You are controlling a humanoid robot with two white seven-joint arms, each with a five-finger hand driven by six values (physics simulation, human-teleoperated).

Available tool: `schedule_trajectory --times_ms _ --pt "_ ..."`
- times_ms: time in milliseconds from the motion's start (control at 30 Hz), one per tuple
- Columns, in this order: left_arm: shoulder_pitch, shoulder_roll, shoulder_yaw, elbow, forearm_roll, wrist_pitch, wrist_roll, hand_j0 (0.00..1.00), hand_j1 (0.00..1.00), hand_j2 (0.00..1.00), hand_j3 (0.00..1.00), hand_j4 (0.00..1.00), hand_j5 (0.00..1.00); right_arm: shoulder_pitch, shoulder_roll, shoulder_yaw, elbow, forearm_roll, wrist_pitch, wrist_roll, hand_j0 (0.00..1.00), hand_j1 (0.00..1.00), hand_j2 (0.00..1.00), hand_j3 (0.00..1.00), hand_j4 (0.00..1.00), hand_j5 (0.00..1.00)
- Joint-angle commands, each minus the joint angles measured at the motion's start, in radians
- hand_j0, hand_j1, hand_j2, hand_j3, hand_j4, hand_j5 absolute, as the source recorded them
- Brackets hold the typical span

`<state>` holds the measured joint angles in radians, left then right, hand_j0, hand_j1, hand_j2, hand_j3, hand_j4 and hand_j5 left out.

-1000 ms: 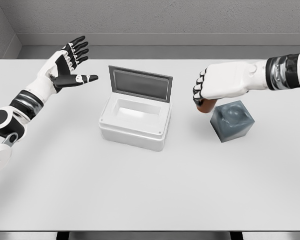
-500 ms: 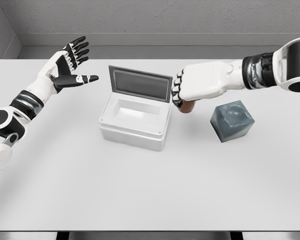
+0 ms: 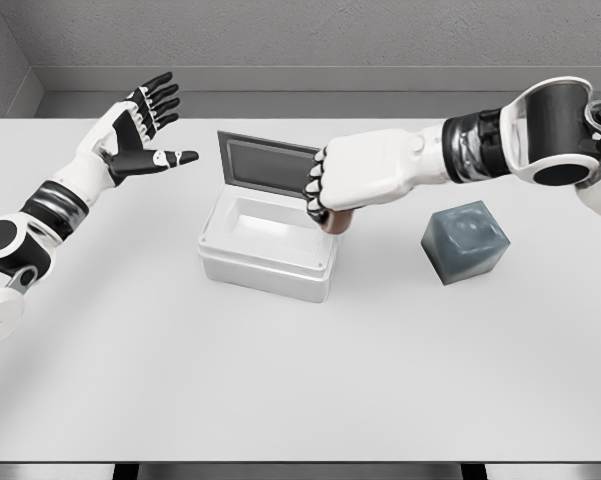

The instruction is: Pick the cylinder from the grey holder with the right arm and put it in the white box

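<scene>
Head view. Right hand (image 3: 352, 180): fingers curled around brown cylinder (image 3: 333, 221), held above right rim of white box (image 3: 268, 250). Advisable: carry further over the cavity, release upright. Raised lid (image 3: 268, 162) close behind; grey holder (image 3: 465, 241) well apart. Left hand (image 3: 132, 135): fingers spread, holding nothing, far left.

One cylinder (image 3: 334, 222), one white box (image 3: 269, 247), one grey holder (image 3: 465, 241), two arms.
</scene>
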<state>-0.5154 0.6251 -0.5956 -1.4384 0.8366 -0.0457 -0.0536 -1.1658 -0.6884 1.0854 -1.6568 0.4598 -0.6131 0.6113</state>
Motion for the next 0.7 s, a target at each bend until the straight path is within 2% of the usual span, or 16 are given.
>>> schedule_trajectory --times_ms 0,267,667 --pt "0.0 0.001 0.0 0.0 0.001 0.0 0.0 1.0 1.0 1.0 1.0 1.0 1.0 0.0 0.029 0.001 0.028 -0.001 0.002 0.0 0.55 0.55 0.55 0.55 0.55 0.55" --pt "0.0 0.001 0.0 0.0 0.001 0.001 0.0 1.0 1.0 1.0 1.0 1.0 1.0 -0.017 0.098 0.019 0.127 0.0 0.002 0.0 0.55 0.55 0.55 0.55 0.55 0.55" --pt "-0.002 0.001 0.0 0.0 0.001 0.0 0.0 1.0 1.0 1.0 1.0 1.0 1.0 -0.021 0.115 0.021 0.13 0.0 0.002 0.0 0.57 0.57 0.57 0.57 0.57 0.57"
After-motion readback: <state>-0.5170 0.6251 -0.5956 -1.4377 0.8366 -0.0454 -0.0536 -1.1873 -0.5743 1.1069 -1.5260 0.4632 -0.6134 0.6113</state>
